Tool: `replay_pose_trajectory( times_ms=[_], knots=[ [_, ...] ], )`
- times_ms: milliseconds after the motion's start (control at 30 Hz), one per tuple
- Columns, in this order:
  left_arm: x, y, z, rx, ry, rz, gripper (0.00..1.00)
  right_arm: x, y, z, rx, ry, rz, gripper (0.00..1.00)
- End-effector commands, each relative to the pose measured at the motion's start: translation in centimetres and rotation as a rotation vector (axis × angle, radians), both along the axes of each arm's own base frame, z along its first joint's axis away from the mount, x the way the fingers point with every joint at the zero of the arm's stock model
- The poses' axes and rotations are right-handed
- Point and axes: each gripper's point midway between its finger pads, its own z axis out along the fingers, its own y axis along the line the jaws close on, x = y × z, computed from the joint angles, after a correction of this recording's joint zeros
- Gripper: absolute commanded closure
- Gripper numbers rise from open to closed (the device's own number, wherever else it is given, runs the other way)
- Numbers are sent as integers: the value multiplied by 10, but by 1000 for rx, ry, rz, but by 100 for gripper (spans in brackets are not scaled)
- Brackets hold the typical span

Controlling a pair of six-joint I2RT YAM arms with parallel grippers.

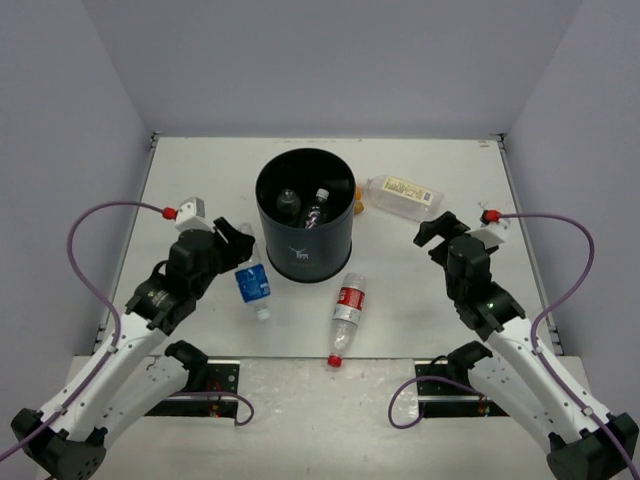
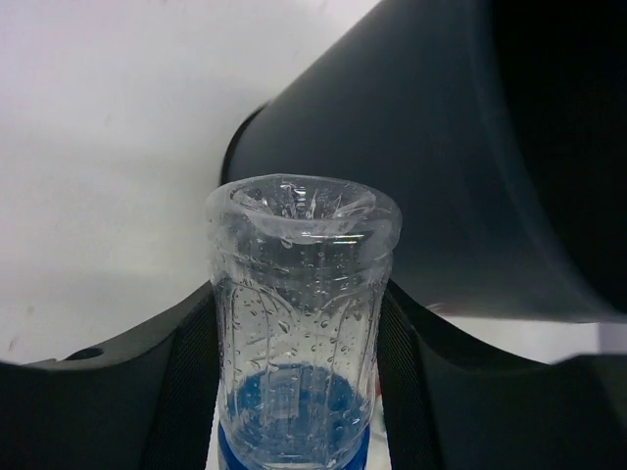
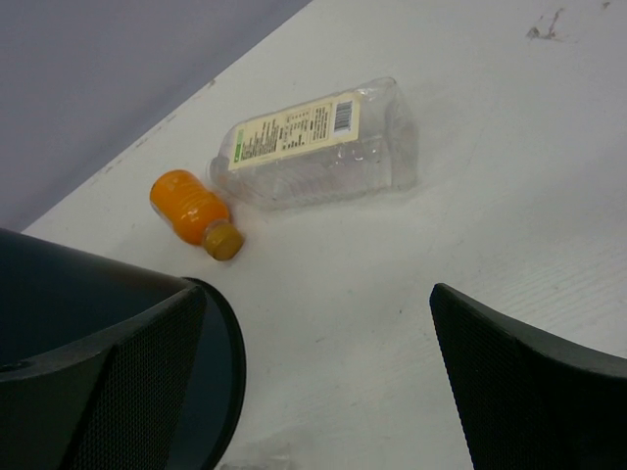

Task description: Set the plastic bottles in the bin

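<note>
The bin (image 1: 303, 245) stands mid-table with two bottles inside: a dark one (image 1: 288, 203) and a clear one (image 1: 316, 210). My left gripper (image 1: 240, 252) is shut on the base end of a clear blue-labelled bottle (image 1: 253, 284), just left of the bin. In the left wrist view both fingers press the sides of this bottle (image 2: 302, 294), with the bin wall (image 2: 421, 157) right behind it. A red-labelled bottle (image 1: 346, 305) lies in front of the bin. To the right of the bin my right gripper (image 1: 436, 232) stands open and holds nothing. Beyond it lie a cream-labelled bottle (image 3: 313, 147) and a small orange bottle (image 3: 191, 211).
Grey walls enclose the table on three sides. The table's raised rim (image 1: 520, 215) runs along the right. The bin's edge (image 3: 227, 362) sits close to the right gripper's left finger. Purple cables loop off both arms near the bases.
</note>
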Motion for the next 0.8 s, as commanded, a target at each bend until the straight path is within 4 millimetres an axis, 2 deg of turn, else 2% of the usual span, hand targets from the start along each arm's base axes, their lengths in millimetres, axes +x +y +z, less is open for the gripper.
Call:
replay_pose_trajectory(
  times_ms=[0,33,100,200,300,367,433,467,600,633,733,767],
  knots=[
    [28,8,143,-5,-417,32,100,-6,17,-9,43,63,89,1],
    [30,7,162,-7,-464,31,100,-7,18,-14,33,79,97,1],
    [37,11,215,-23,-595,67,100,-12,34,-29,6,127,212,1],
    [50,-1,264,-27,-748,40,100,-18,44,-51,-30,210,298,1],
    [69,-21,290,-24,-829,-7,100,-30,65,-67,3,281,420,1],
    [94,-43,289,-16,-835,-48,100,-38,81,-74,47,302,510,1],
    [110,-55,294,-1,-848,-67,100,-46,89,-85,80,327,556,1],
    [120,-60,289,7,-835,-66,100,-52,96,-88,102,337,601,1],
    [137,-72,282,16,-837,-78,97,-68,112,-101,159,365,703,1],
    [140,-74,279,18,-832,-79,94,-70,115,-102,171,370,719,1],
    [146,-76,268,29,-806,-81,70,-72,118,-105,191,384,724,1],
    [146,-77,264,28,-801,-87,41,-72,118,-105,189,390,723,1]
  ],
)
